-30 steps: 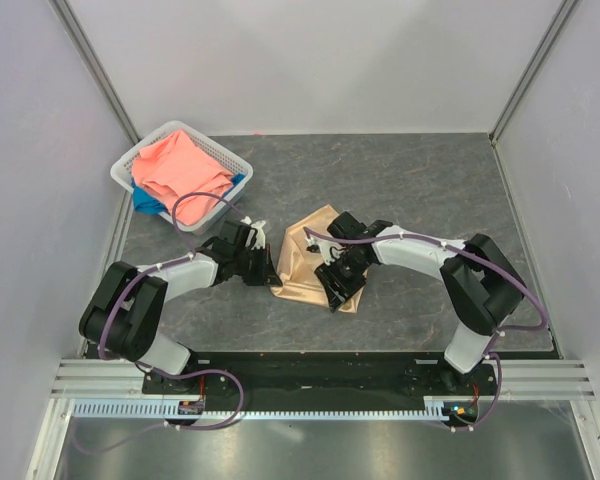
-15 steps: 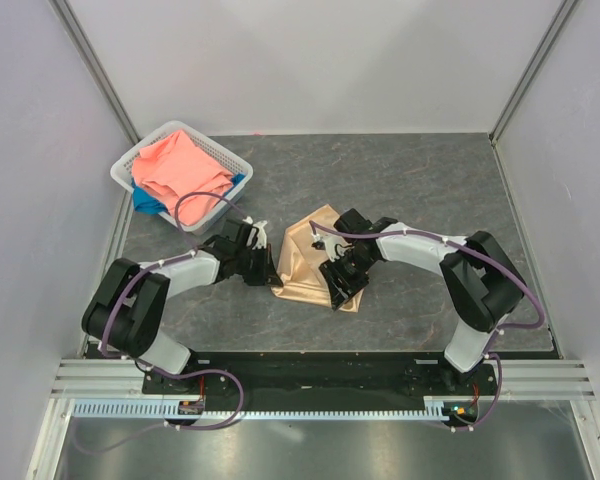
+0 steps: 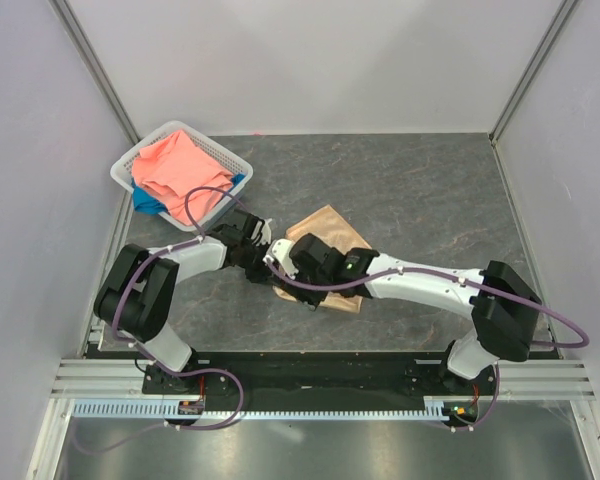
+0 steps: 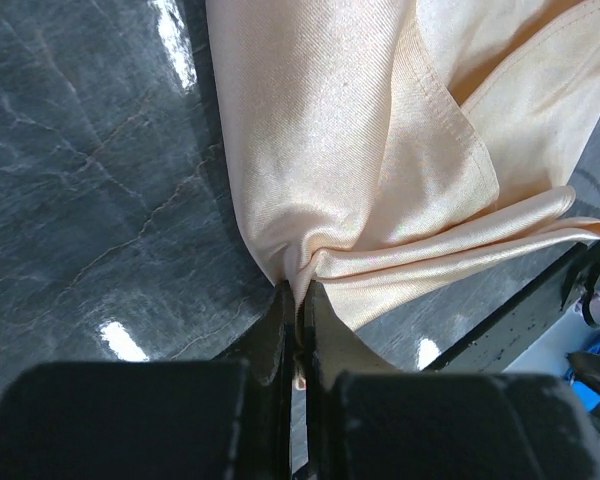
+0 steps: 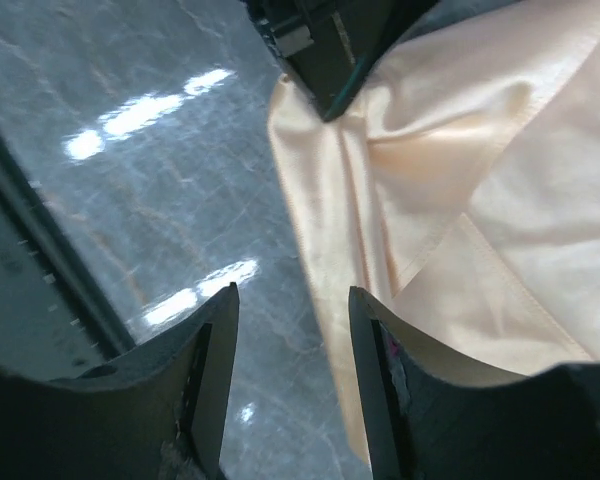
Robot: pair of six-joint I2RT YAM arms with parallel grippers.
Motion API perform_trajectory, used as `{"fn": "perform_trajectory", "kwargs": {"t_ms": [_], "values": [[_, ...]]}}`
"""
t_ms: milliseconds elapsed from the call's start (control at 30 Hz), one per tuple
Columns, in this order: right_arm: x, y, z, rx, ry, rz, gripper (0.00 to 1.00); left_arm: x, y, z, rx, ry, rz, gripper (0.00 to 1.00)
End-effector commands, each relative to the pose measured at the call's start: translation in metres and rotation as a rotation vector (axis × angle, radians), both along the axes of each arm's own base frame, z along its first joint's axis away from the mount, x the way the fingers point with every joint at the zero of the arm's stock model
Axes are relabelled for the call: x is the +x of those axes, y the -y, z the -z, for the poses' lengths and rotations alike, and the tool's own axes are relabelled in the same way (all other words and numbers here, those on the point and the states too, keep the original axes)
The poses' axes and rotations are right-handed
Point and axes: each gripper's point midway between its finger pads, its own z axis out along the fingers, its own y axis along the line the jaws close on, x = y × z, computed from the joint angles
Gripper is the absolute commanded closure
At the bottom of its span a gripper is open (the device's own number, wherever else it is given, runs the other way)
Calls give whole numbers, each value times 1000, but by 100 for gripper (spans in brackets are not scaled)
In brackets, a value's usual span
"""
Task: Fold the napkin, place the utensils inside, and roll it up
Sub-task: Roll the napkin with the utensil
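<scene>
- Left hand (image 4: 298, 300) first: its two fingers are pressed tight together, pinching a bunched fold at the edge of the napkin (image 4: 380, 150).
- The satin gathers into creases right at that pinch and fans out away from the fingers.
- A hemmed corner lies folded over the top layer, just beyond the grip.
- Over to the right hand (image 5: 292, 310): its fingers stand apart at a middling gap, with nothing between them.
- It hangs over the napkin's near-left edge, with dark bench and peach-gold cloth both showing in the gap.
- The right wrist view looks straight at the left hand's black fingertips, very close by and meeting the cloth at the same edge.
- The napkin lies folded in layers on the grey marbled bench (image 3: 430, 190), near the centre, between the two arms, partly covered by the right arm from above.
- Further out, at the far-left corner, a white basket (image 3: 140, 160) holds a coral-pink cloth (image 3: 175, 170) on top of a blue cloth (image 3: 145, 203), well apart from the napkin.
</scene>
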Motion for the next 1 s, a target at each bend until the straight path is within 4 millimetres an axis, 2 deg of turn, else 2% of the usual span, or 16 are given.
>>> {"fn": "perform_trajectory", "kwargs": {"t_ms": [0, 33, 100, 233, 467, 800, 967], "values": [[38, -4, 2, -14, 308, 100, 44, -6, 0, -1, 5, -45, 24, 98], [34, -2, 12, -34, 325, 79, 44, -7, -1, -1, 7, -53, 23, 98], [29, -12, 14, -8, 344, 49, 44, -7, 0, -1, 2, -58, 26, 98], [22, -18, 31, -44, 352, -7, 44, -7, 0, -2, 1, -61, 28, 98], [14, -27, 48, -48, 315, -70, 44, -9, 0, -1, 3, -67, 33, 98], [7, -24, 71, -93, 259, -96, 44, -9, 1, 0, 4, -72, 36, 98], [17, -11, 82, -132, 233, -43, 44, -9, 0, -1, 0, -68, 42, 98]]}}
